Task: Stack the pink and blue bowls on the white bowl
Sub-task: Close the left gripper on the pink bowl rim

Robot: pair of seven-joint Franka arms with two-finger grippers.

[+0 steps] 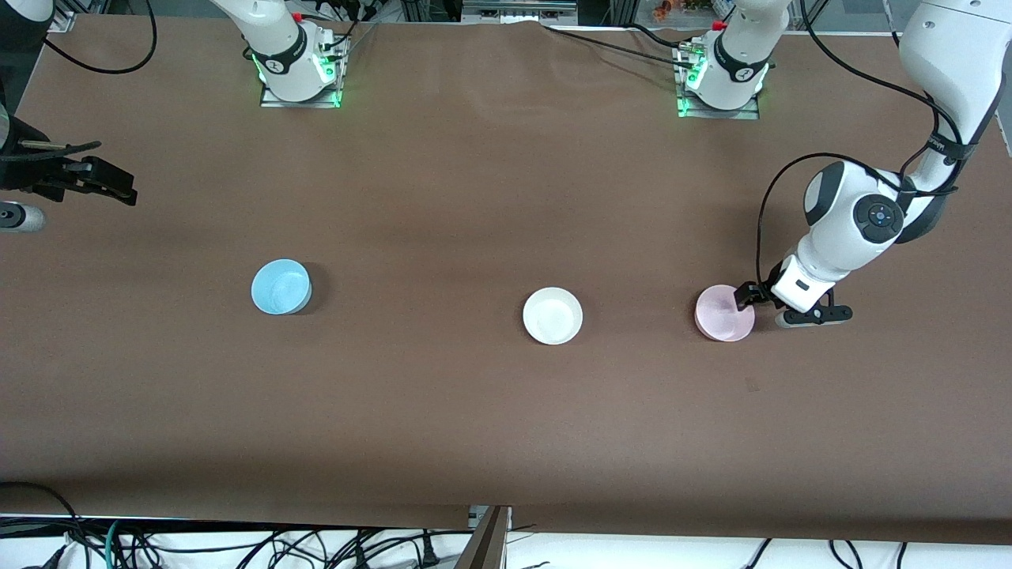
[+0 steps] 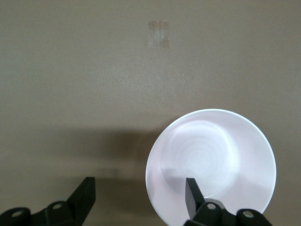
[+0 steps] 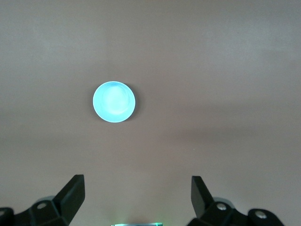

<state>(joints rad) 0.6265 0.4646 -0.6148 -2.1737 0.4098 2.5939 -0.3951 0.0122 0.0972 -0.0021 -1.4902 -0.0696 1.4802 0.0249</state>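
The pink bowl [image 1: 724, 313] sits on the brown table toward the left arm's end; it also shows in the left wrist view [image 2: 211, 162]. My left gripper [image 1: 760, 307] [image 2: 138, 197] is open and low at the bowl's rim, with one finger [image 2: 193, 195] over the bowl's inside and the other outside it. The white bowl [image 1: 553, 315] sits mid-table. The blue bowl [image 1: 281, 286] [image 3: 114, 101] sits toward the right arm's end. My right gripper [image 1: 107, 186] [image 3: 138, 195] is open and empty, held high at the table's end, apart from the blue bowl.
The two arm bases [image 1: 299, 67] [image 1: 721, 75] stand along the table edge farthest from the front camera. A grey cylinder [image 1: 20, 217] at the right arm's end is part of its hand. A pale tape mark [image 2: 158, 34] is on the table near the pink bowl.
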